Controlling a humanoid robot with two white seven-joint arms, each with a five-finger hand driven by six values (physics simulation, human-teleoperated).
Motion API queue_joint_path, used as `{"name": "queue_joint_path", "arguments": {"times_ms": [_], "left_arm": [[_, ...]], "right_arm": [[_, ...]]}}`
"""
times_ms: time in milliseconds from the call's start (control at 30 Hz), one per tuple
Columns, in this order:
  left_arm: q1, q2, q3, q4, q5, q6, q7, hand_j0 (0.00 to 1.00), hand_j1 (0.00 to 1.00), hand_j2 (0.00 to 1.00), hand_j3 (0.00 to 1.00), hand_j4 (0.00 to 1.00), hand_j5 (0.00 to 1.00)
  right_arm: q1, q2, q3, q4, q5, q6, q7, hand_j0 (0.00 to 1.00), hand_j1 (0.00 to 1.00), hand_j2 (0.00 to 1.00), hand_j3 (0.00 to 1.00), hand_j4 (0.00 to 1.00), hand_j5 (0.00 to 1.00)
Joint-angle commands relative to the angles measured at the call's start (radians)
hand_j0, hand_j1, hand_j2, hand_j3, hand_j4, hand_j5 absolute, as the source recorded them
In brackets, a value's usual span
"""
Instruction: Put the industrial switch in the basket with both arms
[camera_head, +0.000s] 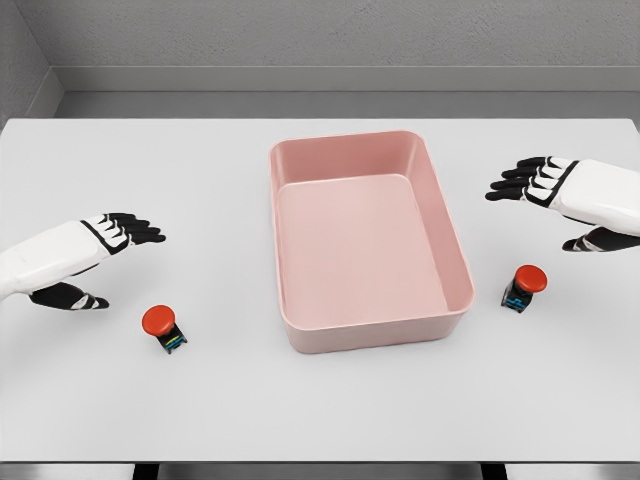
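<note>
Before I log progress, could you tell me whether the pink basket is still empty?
Empty: the pink basket shows only bare floor, and both red switches sit outside on the table.

A white table (320, 410) fills most of the view. Beyond its far edge stands a grey wall (330, 35).

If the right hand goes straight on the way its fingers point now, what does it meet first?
Probably the far right rim of the pink basket: the right hand points left toward it. Height above the table is unclear, so it might pass over.
</note>
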Motion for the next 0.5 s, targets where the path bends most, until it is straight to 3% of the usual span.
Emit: {"name": "queue_joint_path", "arguments": {"times_ms": [0, 133, 333, 400, 467], "left_arm": [[0.0, 0.001, 0.0, -0.002, 0.008, 0.001, 0.0, 1.0, 1.0, 1.0, 1.0, 1.0, 1.0], [0.0, 0.0, 0.0, -0.008, 0.008, 0.001, 0.0, 1.0, 1.0, 1.0, 1.0, 1.0, 1.0], [0.031, -0.005, -0.004, -0.023, -0.001, 0.001, -0.001, 1.0, 1.0, 1.0, 1.0, 1.0, 1.0], [0.041, -0.006, -0.004, -0.025, 0.0, 0.001, -0.006, 1.0, 1.0, 1.0, 1.0, 1.0, 1.0], [0.041, -0.006, -0.004, -0.025, 0.002, 0.001, -0.006, 1.0, 1.0, 1.0, 1.0, 1.0, 1.0]], "right_arm": [[0.0, -0.002, -0.001, 0.0, -0.006, 0.001, -0.001, 1.0, 1.0, 1.0, 1.0, 1.0, 1.0], [0.003, -0.011, 0.002, 0.008, -0.003, 0.001, -0.001, 1.0, 1.0, 1.0, 1.0, 1.0, 1.0], [0.058, -0.005, 0.007, 0.116, -0.023, 0.001, -0.017, 1.0, 1.0, 1.0, 1.0, 1.0, 1.0], [0.092, -0.003, 0.007, 0.126, -0.023, 0.001, -0.143, 1.0, 1.0, 1.0, 1.0, 1.0, 1.0], [0.11, 0.006, 0.008, 0.126, -0.025, 0.001, -0.157, 1.0, 1.0, 1.0, 1.0, 1.0, 1.0]]}}
